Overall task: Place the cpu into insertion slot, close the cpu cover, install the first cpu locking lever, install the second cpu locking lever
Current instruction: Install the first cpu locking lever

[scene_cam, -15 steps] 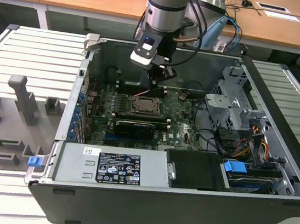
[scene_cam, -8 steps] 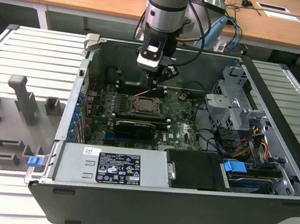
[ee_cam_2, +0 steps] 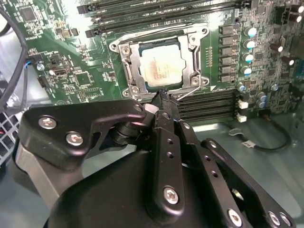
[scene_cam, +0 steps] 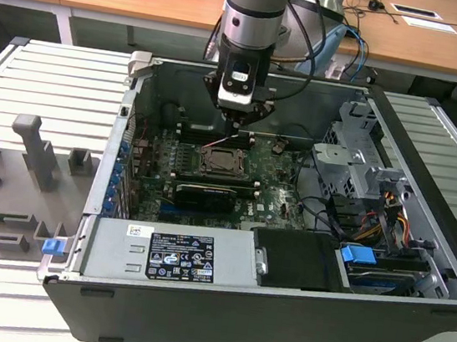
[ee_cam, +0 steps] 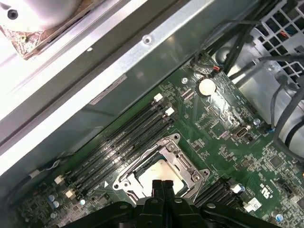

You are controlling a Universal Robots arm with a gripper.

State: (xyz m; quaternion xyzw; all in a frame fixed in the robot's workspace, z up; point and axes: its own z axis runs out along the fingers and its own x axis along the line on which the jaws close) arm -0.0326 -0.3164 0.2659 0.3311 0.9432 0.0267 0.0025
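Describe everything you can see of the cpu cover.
The cpu cover is a thin silver metal frame with a large square window. It lies flat, closed over the insertion slot on the green motherboard, and the cpu shows through the window. Its corners carry small tabs. The gripper, jaws together, hovers at one edge of the frame; whether it touches the metal cannot be told.

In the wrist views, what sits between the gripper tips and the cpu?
In the second wrist view, one silver rail of the cpu cover lies between the gripper and the cpu; nothing else.
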